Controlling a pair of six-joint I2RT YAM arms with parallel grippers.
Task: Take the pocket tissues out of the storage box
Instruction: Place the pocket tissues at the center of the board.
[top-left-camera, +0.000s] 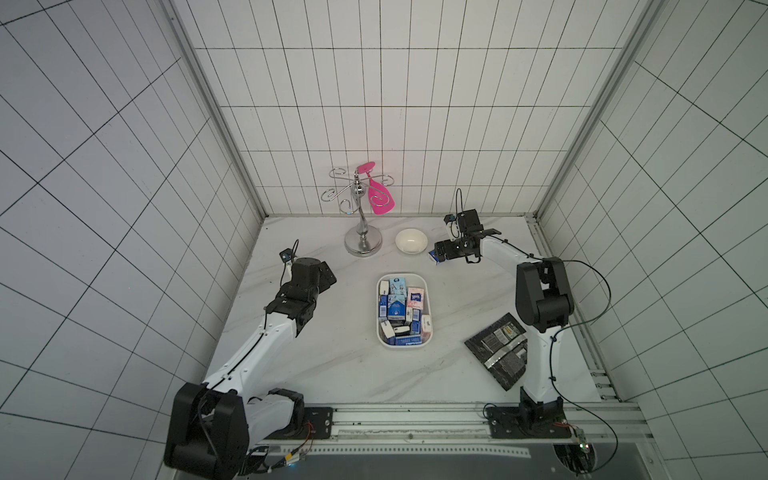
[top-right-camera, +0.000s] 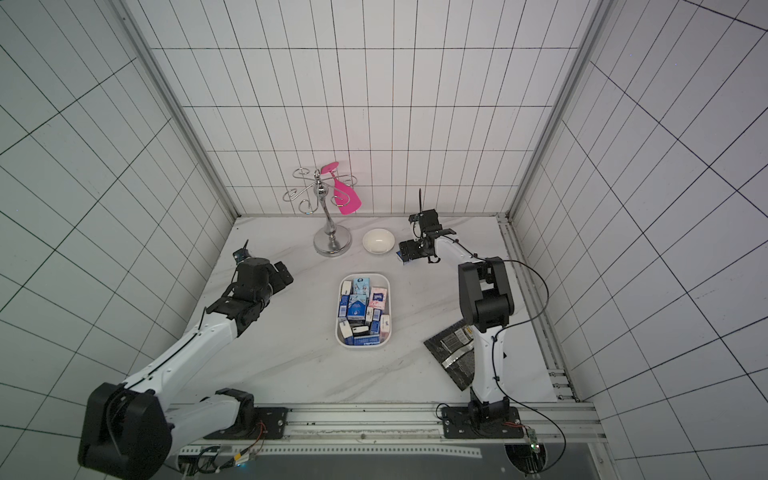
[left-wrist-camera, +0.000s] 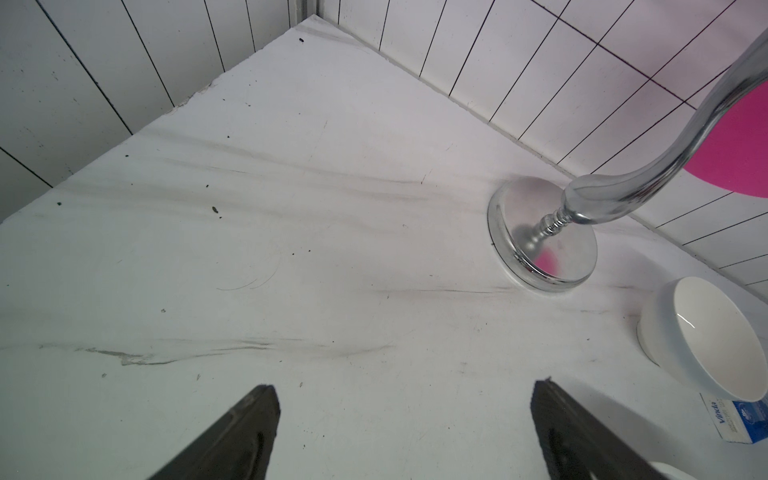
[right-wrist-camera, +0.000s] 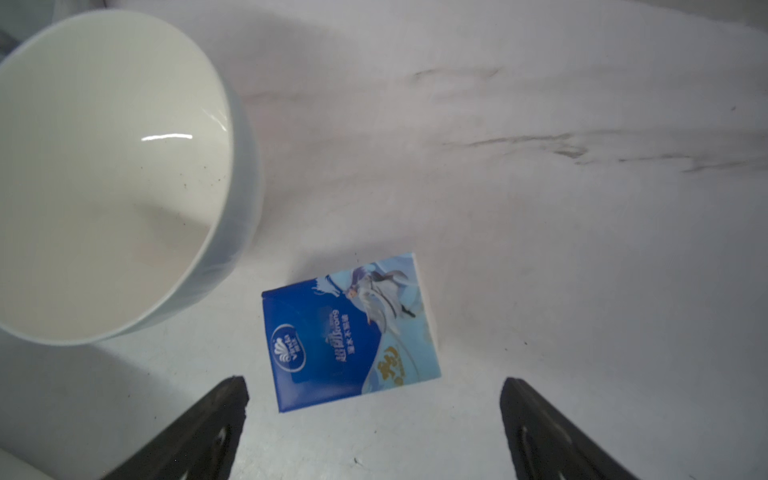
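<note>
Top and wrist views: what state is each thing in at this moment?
storage box: upright, packed with pocket tissues
bowl: upright, empty
loose packet: flat on table beside bowl, not gripped
right gripper: open, empty
left gripper: open, empty
spatula: hanging on rack
foil pouches: flat on table

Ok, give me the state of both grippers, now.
Left gripper: open, holding nothing.
Right gripper: open, holding nothing; a blue tissue packet lies loose under it, beside the white bowl.

White tiled walls (top-left-camera: 374, 104) with dark grout, grey-veined white marble tabletop (top-left-camera: 332, 365), aluminium rail (top-left-camera: 415, 417) in front
</note>
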